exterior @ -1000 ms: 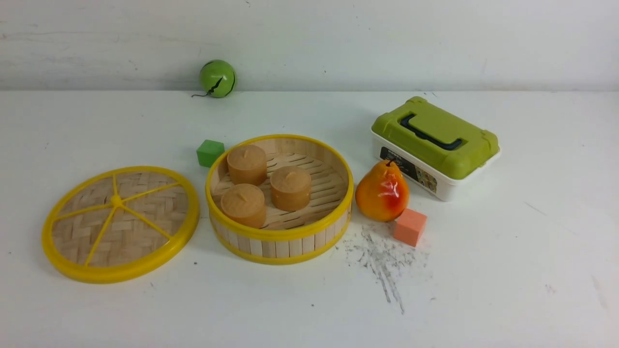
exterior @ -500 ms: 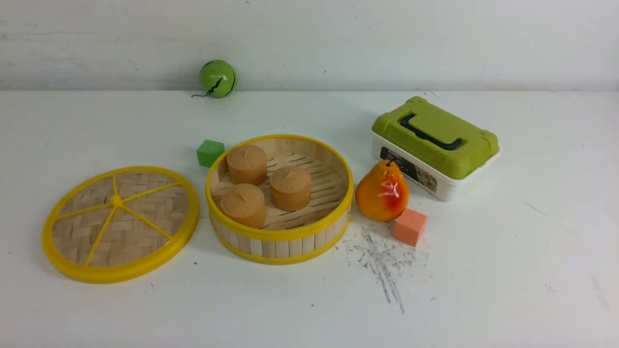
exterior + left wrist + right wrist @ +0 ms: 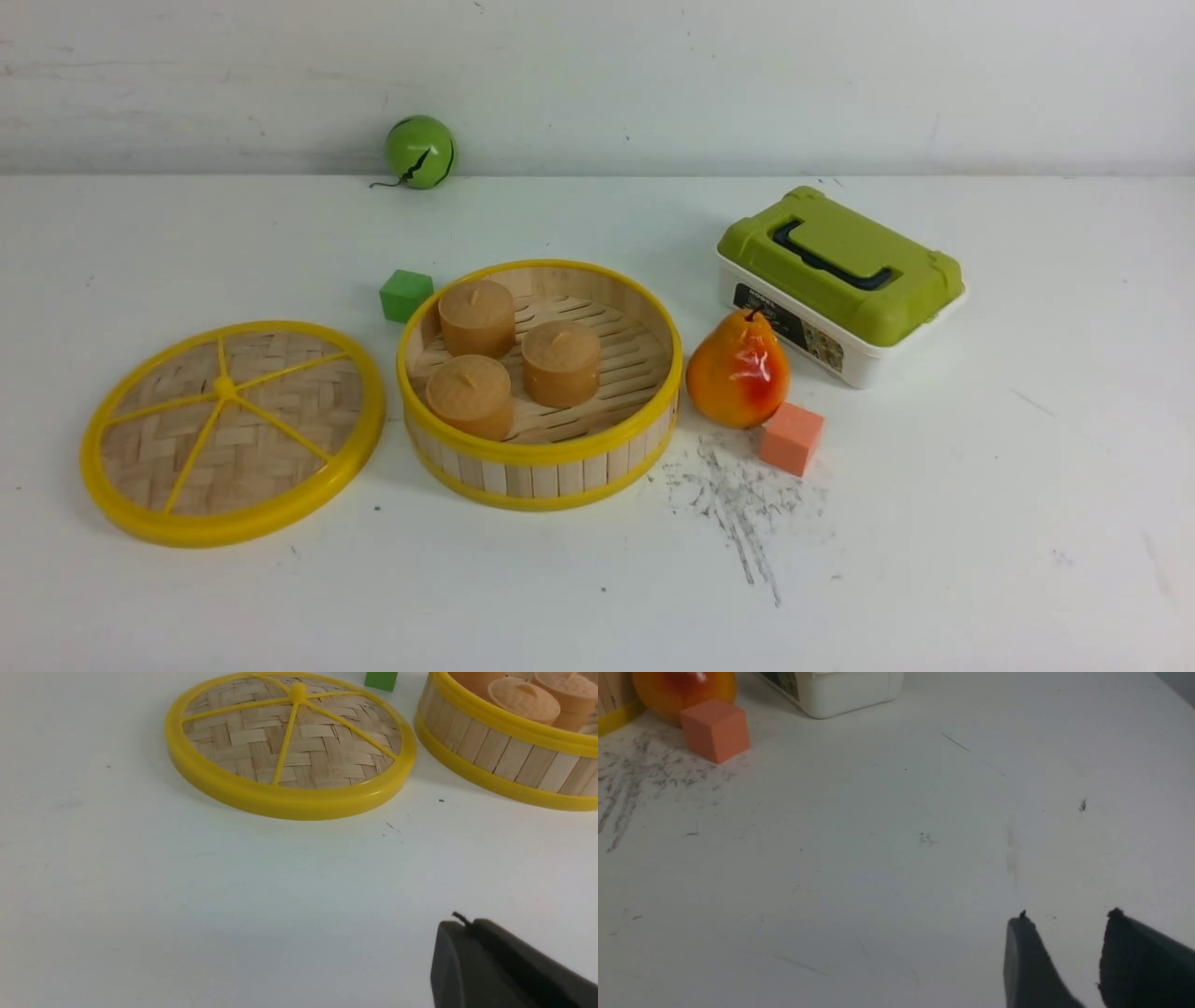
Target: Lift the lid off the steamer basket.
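Observation:
The lid, a woven bamboo disc with a thick yellow rim, lies flat on the white table to the left of the steamer basket. The basket stands uncovered with three tan buns inside. In the left wrist view the lid and the basket's slatted wall lie ahead of my left gripper, which is shut and empty over bare table. My right gripper stands open and empty over bare table. Neither arm shows in the front view.
A pear and an orange cube sit right of the basket, a white box with an olive-green top behind them. A green cube stands behind the basket's left side. A green ball rests by the back wall.

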`<state>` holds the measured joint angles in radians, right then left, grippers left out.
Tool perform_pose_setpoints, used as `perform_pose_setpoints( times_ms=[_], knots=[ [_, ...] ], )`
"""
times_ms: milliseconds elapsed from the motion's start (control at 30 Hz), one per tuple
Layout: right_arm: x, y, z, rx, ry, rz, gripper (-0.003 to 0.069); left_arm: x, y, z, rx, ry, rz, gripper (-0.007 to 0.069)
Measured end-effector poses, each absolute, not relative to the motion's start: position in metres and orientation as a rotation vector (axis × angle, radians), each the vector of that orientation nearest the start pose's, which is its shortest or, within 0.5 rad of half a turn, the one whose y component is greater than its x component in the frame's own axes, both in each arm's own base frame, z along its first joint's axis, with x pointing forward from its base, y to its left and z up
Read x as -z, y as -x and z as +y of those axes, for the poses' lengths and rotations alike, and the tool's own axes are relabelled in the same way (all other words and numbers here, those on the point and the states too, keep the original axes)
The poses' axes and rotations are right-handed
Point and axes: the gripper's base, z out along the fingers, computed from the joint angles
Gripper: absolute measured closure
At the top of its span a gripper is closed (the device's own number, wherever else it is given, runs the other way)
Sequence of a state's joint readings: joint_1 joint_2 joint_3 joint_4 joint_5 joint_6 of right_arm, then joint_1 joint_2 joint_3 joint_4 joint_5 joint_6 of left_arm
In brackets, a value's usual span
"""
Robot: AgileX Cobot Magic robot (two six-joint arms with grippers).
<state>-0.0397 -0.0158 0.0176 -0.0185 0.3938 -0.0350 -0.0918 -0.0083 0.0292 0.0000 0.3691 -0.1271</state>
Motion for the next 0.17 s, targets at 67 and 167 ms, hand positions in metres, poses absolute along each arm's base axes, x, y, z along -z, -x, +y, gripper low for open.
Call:
perform_pose_setpoints(
  times_ms=[67,167],
  knots=[
    [-0.1728,-0.0516,-0.0027,0.070,0.007,1.880,0.0419,-0.1706,-0.0526,-0.0048,0.151,0.033,1.876,0.0622],
    [-0.1728,-0.0516,-0.0027,0.070,0.007,1.880,0.0419,-0.1706,-0.0526,-0.0048,0.151,0.033,1.876,0.0622]
  ],
)
